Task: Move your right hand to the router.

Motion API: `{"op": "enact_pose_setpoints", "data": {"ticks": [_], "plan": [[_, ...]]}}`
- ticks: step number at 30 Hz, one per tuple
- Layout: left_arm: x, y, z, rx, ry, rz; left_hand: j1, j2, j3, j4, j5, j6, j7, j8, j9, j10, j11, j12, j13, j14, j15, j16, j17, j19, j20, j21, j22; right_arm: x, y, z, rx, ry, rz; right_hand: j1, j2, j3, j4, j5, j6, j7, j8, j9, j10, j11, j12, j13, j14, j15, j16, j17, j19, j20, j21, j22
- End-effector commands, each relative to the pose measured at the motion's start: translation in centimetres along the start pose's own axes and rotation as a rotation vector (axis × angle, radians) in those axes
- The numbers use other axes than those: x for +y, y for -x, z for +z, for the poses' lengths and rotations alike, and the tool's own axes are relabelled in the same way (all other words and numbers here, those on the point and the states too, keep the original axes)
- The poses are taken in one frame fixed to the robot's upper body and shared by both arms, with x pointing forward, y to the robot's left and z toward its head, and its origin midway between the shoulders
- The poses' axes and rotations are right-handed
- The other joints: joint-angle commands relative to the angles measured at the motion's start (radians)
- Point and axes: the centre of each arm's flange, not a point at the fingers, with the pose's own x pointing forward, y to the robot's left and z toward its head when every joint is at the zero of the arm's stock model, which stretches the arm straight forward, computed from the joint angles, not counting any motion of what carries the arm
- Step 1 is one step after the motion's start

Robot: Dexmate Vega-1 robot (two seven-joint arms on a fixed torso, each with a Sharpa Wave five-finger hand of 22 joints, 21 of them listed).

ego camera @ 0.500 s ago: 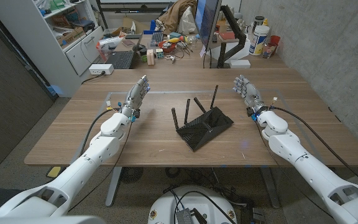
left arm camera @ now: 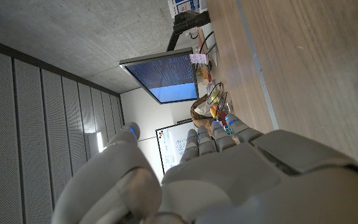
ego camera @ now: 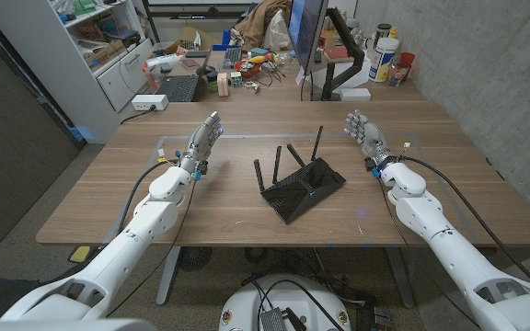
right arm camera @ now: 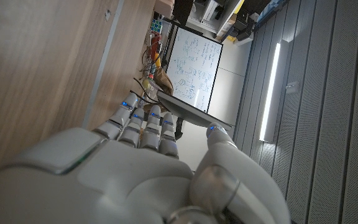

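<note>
A black router [ego camera: 300, 188] with several upright antennas lies in the middle of the wooden table [ego camera: 228, 216]. My right hand [ego camera: 364, 133] hovers edge-down above the table to the right of the router and a little farther back, fingers straight and apart, holding nothing. A gap of bare wood separates it from the router. My left hand [ego camera: 203, 142] hovers the same way on the left side, also holding nothing. The right wrist view looks along my right hand's palm [right arm camera: 135, 168] and the left wrist view along my left hand's palm [left arm camera: 229, 174]; both show straight fingers.
A monitor [ego camera: 306, 37] on an arm stands behind the table's far edge, with bottles [ego camera: 385, 57] at the back right. A cluttered desk with a laptop [ego camera: 178, 87] and a white shelf [ego camera: 81, 46] lie beyond at the back left.
</note>
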Motion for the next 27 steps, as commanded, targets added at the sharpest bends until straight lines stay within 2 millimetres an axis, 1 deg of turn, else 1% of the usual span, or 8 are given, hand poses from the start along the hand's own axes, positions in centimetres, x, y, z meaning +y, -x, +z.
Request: {"op": "enact_pose_setpoints", "data": {"ticks": [1, 3, 13, 19, 27], "plan": [[0.1, -0.2, 0.2, -0.003, 0.002, -0.001, 0.011, 0.0, 0.007, -0.005, -0.003, 0.008, 0.002, 0.005, 0.002, 0.01, -0.003, 0.006, 0.003, 0.003, 0.003, 0.007, 0.006, 0.005, -0.004, 0.0, 0.002, -0.2, -0.3, 0.5, -0.009, 0.014, 0.006, 0.008, 0.002, 0.003, -0.004, 0.004, 0.008, 0.003, 0.004, 0.001, 0.01, -0.001, 0.003, 0.005, 0.006, 0.002, 0.004, 0.003, 0.011, -0.018, -0.005, 0.002], [0.1, -0.2, 0.1, 0.001, 0.004, -0.002, 0.012, 0.0, 0.007, -0.005, -0.003, 0.01, 0.001, 0.006, 0.002, 0.009, -0.004, 0.005, 0.003, 0.004, 0.003, 0.007, 0.006, 0.006, -0.004, -0.001, 0.002, -0.3, -0.4, 0.7, -0.013, 0.019, 0.008, 0.009, 0.002, 0.003, -0.004, 0.004, 0.007, -0.001, 0.004, 0.001, 0.009, -0.004, 0.003, 0.005, 0.006, 0.002, 0.004, 0.003, 0.012, -0.019, -0.007, 0.002], [0.2, -0.3, -0.1, 0.004, 0.011, -0.008, 0.013, 0.002, 0.006, -0.006, -0.006, 0.014, 0.0, 0.006, 0.002, 0.012, -0.003, 0.006, 0.003, 0.007, 0.003, 0.007, 0.006, 0.007, 0.0, -0.003, 0.002, -0.2, -0.9, 1.7, -0.052, 0.032, 0.029, 0.009, 0.003, 0.002, -0.006, 0.004, 0.003, -0.005, 0.002, 0.001, 0.01, -0.003, 0.002, 0.005, 0.01, 0.002, 0.003, 0.002, 0.024, -0.019, -0.012, 0.002], [0.5, -0.2, -0.1, 0.011, 0.011, -0.004, 0.014, 0.003, 0.006, -0.006, -0.008, 0.016, 0.001, 0.006, 0.002, 0.015, -0.004, 0.006, 0.003, 0.009, 0.0, 0.007, 0.006, 0.008, 0.002, -0.005, 0.003, -0.1, -1.2, 1.9, -0.07, 0.042, 0.044, 0.007, -0.001, -0.002, -0.006, 0.003, -0.006, -0.027, -0.001, 0.002, 0.01, -0.004, 0.002, 0.005, 0.015, 0.001, 0.004, 0.002, 0.035, -0.017, -0.014, 0.002], [0.8, 0.2, -0.2, 0.012, 0.013, 0.005, 0.014, 0.004, 0.005, -0.007, -0.01, 0.019, -0.001, 0.006, 0.002, 0.014, -0.004, 0.005, 0.003, 0.011, -0.003, 0.007, 0.006, 0.009, 0.004, -0.007, 0.003, 0.0, -1.3, 2.3, -0.102, 0.045, 0.051, 0.004, -0.004, -0.004, -0.006, 0.003, -0.006, -0.027, -0.001, 0.002, 0.01, -0.006, 0.001, 0.005, 0.022, -0.001, 0.005, 0.002, 0.044, -0.016, -0.016, 0.002]]}}
